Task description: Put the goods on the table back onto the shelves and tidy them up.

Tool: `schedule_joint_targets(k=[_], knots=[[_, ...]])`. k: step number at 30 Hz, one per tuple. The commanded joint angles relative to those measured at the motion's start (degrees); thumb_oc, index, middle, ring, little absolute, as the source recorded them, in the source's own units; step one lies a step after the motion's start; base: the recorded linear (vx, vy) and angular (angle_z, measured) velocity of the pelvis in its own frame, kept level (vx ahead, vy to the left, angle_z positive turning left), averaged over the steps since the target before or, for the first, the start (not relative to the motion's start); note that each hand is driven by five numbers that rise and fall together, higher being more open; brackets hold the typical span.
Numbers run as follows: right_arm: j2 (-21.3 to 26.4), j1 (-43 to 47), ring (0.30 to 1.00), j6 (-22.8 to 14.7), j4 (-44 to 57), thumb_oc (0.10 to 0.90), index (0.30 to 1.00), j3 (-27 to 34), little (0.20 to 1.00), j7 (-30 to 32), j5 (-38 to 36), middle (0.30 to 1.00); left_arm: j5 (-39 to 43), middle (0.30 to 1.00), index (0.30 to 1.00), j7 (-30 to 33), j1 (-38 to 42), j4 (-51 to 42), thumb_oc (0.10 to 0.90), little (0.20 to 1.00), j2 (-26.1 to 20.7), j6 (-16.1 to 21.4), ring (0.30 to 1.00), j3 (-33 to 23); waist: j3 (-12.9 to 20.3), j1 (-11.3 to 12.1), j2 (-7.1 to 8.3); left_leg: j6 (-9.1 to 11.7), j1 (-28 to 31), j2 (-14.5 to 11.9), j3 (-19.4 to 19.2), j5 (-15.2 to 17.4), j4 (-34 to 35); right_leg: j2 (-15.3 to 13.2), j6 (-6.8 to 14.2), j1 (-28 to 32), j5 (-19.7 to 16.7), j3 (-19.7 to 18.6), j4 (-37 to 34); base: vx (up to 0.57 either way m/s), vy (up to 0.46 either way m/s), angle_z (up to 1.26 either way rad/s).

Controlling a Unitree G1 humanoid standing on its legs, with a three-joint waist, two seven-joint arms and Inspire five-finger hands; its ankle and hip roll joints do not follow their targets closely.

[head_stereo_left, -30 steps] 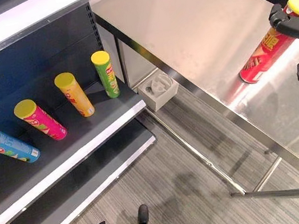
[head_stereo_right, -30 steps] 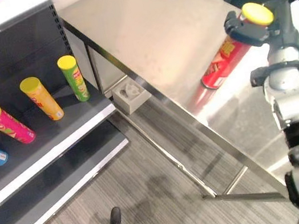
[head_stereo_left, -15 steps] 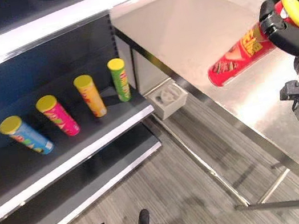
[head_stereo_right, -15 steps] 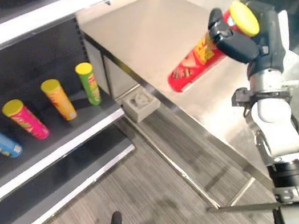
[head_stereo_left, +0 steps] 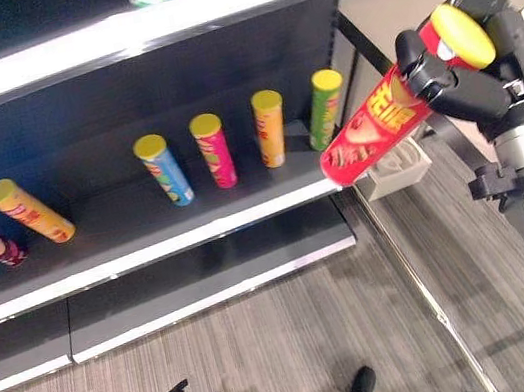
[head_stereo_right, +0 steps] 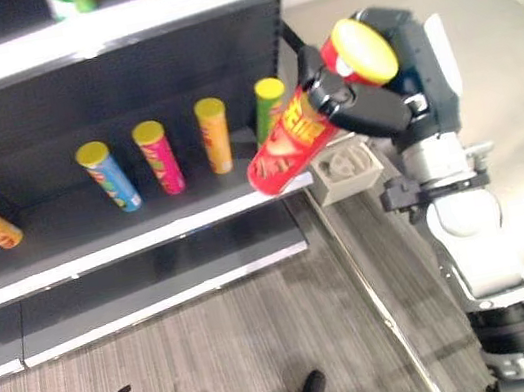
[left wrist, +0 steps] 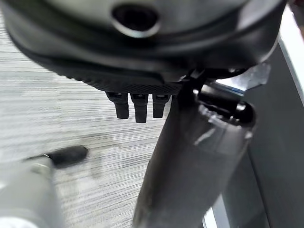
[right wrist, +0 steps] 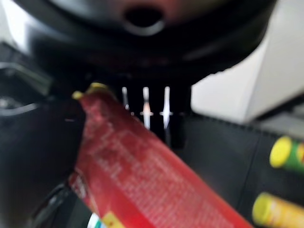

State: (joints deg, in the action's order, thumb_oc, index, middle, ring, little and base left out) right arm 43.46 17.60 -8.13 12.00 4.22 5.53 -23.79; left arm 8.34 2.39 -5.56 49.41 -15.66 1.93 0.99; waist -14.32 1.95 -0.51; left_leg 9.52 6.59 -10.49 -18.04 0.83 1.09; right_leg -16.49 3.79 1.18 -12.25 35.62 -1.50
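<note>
Red tube (head_stereo_left: 372,129) with yellow lid, clasped in right robot hand (head_stereo_left: 460,80); six tubes (head_stereo_left: 216,149) on shelf (head_stereo_left: 149,246) at nine o'clock.

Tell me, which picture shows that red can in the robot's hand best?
The left eye view: the whole red can, yellow lid to base, shows in the right hand before the shelf. The right eye view shows almost as much; the right wrist view shows just a blurred stretch of its side.

silver-grey arm (head_stereo_right: 465,221), dark hand (head_stereo_right: 365,86)
</note>
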Motion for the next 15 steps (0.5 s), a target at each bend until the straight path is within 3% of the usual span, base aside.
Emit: schedule_joint_targets(k=[1,3,6,7,8,10,11,15], knots=[[-0.01,4.23,0.3,-4.66,5.08,0.4,0.3,3.91,0.3,-0.64,0.24,0.3,-3.77,0.9,0.9,0.21,-3.02,-1.52,0.8,0.9,-5.23,0.82,0.9,0.94,7.01,2.09,0.09,-1.39,5.03,-1.34,0.05,4.34,2.37,-4.3,9.71,-3.85,-0.03,2.94,-0.98,-0.21,0.383,0.7],[-1.91,3.17,0.3,-4.01,5.52,0.4,0.3,4.6,0.3,-0.51,1.65,0.3,-4.94,0.9,0.9,0.43,-2.5,-1.07,0.8,0.9,-5.9,0.91,0.9,0.68,6.69,2.41,0.92,-2.76,4.86,2.11,0.57,5.45,3.91,-6.78,10.69,-4.68,-2.85,2.64,-1.31,-0.19,0.329,0.42],[-3.59,2.34,0.3,-3.66,5.72,0.4,0.3,4.4,0.3,-0.66,2.22,0.3,-6.24,0.9,0.9,0.6,-2.73,-0.55,0.8,0.9,-6.75,0.86,0.9,0.26,5.92,2.92,1.51,-4.1,3.66,4.79,1.0,6.25,3.91,-8.48,11.21,-4.92,-4.7,2.09,-1.98,-0.17,0.223,0.21],[-4.09,1.94,0.3,-3.57,5.91,0.4,0.3,4.54,0.3,-0.75,2.53,0.3,-6.86,0.9,0.9,0.28,-2.92,-0.49,0.8,0.9,-7.23,0.97,0.9,0.02,5.61,2.9,1.82,-4.3,3.49,5.43,1.29,6.38,3.91,-8.85,11.21,-5.07,-5.17,1.13,-1.92,-0.18,0.231,0.18],[-5.13,0.95,0.3,-3.78,6.6,0.4,0.3,3.71,0.3,-1.68,2.39,0.3,-7.31,0.9,0.9,0.45,-2.8,0.01,0.8,0.9,-7.97,1.01,0.9,-0.28,4.4,2.28,1.74,-5.09,2.95,5.86,2.48,5.82,3.91,-8.54,11.21,-6.18,-4.67,-3.13,-0.37,-0.16,0.214,0.26],[-5.55,-0.09,0.3,-3.76,7.22,0.4,0.3,2.56,0.3,-2.51,2.44,0.3,-6.78,0.9,0.9,0.9,-2.76,0.23,0.8,0.9,-8.31,0.91,0.9,-0.89,3.66,1.76,1.71,-6.24,2.46,6.45,3.39,5.38,3.91,-6.45,10.6,-6.67,-0.31,-9.39,3.74,-0.16,0.196,0.32],[-5.6,-0.39,0.3,-3.83,7.56,0.4,0.3,1.72,0.3,-3.07,2.34,0.3,-6.57,0.9,0.9,1.02,-2.69,0.41,0.8,0.9,-8.26,0.94,0.9,-0.92,3.3,1.54,2.09,-7.11,1.46,7.27,3.53,3.91,3.91,-5.12,9.13,-6.97,1.87,-11.57,6.26,-0.15,0.141,0.3],[-5.41,-3.5,0.3,-3.48,8.53,0.4,0.3,-0.82,0.3,-5.93,3.01,0.3,-6.45,0.9,0.9,0.93,-2.87,0.56,0.8,0.9,-7.69,0.86,0.9,-0.55,3.57,1.09,1.89,-8.43,-0.19,8.07,6.52,2.22,3.91,4.34,5.99,-6.35,10.96,-18.94,11.92,-0.07,0.061,0.16]])
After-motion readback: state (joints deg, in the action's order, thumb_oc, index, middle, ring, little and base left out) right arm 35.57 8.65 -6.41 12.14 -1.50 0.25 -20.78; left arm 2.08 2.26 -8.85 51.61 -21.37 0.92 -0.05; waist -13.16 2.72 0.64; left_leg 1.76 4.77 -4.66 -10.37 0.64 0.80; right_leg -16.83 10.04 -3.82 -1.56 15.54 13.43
